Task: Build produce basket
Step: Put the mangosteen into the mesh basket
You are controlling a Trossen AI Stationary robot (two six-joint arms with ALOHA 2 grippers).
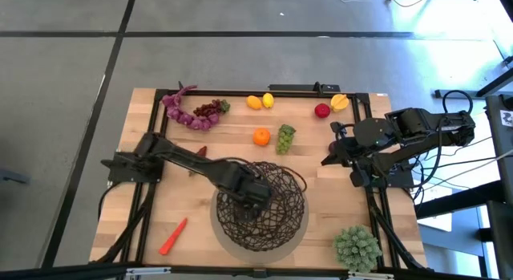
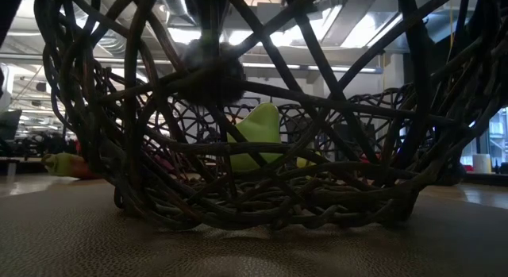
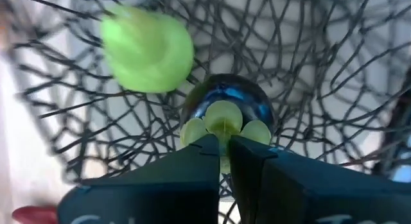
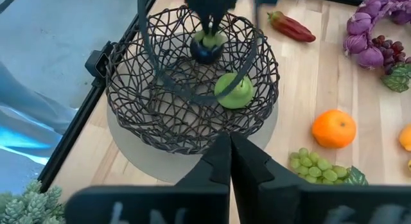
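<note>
The dark woven wire basket stands on a grey round mat at the near middle of the table. A green pear-like fruit lies on its floor. My left gripper reaches down into the basket, shut on a small dark blue-black eggplant-like toy with a green cap. My right gripper is shut and empty above the table, right of the basket. More produce lies toward the far edge: an orange, green grapes, lemons, a red apple, purple grapes and purple beads. My left gripper pinches the dark toy's green stem between its two fingers, just above the green cap. The fingers come from above and point down. The toy hangs below them inside the basket, above the basket floor in the low view.
A pale green spiky plant stands at the near right corner. A carrot lies near left of the basket, and a red pepper lies left of the basket's far side. Bare wood shows between the basket and the far fruit.
</note>
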